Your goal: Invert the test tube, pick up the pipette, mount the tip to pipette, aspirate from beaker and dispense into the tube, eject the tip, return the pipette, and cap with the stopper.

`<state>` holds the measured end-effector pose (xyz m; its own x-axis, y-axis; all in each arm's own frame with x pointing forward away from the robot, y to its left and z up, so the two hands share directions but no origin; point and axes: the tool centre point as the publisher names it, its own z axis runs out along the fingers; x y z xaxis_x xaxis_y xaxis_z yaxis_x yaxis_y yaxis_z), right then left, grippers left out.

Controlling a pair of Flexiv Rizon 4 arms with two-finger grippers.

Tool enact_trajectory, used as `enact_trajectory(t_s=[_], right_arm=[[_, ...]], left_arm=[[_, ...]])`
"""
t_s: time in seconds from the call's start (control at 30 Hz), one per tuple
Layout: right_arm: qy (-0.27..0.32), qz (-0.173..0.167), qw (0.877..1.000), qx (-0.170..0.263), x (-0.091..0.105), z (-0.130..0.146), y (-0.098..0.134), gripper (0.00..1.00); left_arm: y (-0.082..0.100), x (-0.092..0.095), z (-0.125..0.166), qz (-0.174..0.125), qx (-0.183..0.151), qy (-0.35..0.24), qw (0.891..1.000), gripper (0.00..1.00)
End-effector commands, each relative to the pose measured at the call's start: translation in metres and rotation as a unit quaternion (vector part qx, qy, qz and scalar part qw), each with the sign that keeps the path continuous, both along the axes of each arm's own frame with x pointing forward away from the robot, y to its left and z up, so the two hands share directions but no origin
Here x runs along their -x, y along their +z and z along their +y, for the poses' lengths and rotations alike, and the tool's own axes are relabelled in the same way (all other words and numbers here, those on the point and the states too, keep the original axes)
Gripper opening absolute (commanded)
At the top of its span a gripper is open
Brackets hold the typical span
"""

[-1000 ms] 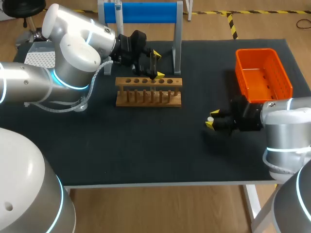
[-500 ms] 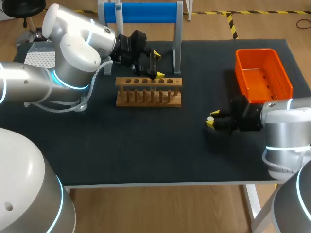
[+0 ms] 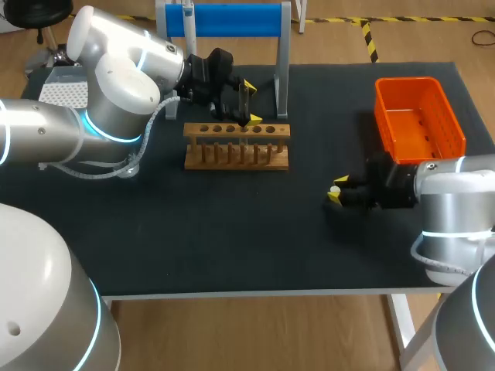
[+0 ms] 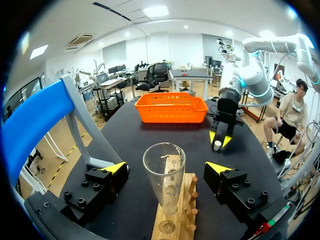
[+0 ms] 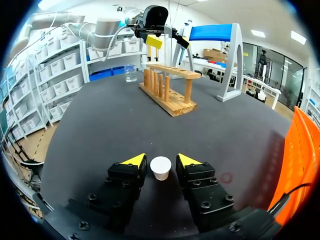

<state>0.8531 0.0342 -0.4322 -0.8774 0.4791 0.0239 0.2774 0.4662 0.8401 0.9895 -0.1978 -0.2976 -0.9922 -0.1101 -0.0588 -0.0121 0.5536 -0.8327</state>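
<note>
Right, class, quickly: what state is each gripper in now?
Left gripper: open, fingers either side of the clear glass test tube.
Right gripper: part open, closing on the small white stopper.

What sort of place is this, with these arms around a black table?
Probably a robotics lab staging a chemistry bench: a wooden test tube rack with a glass test tube, a beaker, and a white stopper in the right gripper.

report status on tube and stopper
Left gripper open astride tube, upright in rack. Right gripper part open, closing on stopper. Nothing between stopper and rack.
</note>
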Motion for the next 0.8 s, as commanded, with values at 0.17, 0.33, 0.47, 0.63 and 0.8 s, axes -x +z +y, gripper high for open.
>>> enact_trajectory(t_s=[0.17,0.33,0.47,0.63,0.8], right_arm=[[0.002,0.0,1.0,0.0,0.001,0.001,0.0,0.31],[0.001,0.0,1.0,0.001,0.001,0.001,0.0,0.05],[0.0,0.0,1.0,0.001,0.0,0.002,-0.001,0.0],[0.003,-0.003,1.0,0.0,-0.001,0.003,0.006,0.0],[0.017,-0.011,1.0,0.004,-0.005,0.004,0.031,0.0]], left_arm=[[0.0,-0.001,0.0,0.001,-0.001,-0.001,1.0,1.0],[0.0,-0.001,0.0,0.001,-0.001,-0.001,1.0,1.0],[0.0,-0.001,0.0,0.001,-0.001,-0.001,1.0,1.0],[0.0,-0.001,0.0,0.001,-0.001,-0.001,1.0,1.0],[0.0,-0.001,0.0,0.001,-0.001,-0.001,1.0,1.0]])
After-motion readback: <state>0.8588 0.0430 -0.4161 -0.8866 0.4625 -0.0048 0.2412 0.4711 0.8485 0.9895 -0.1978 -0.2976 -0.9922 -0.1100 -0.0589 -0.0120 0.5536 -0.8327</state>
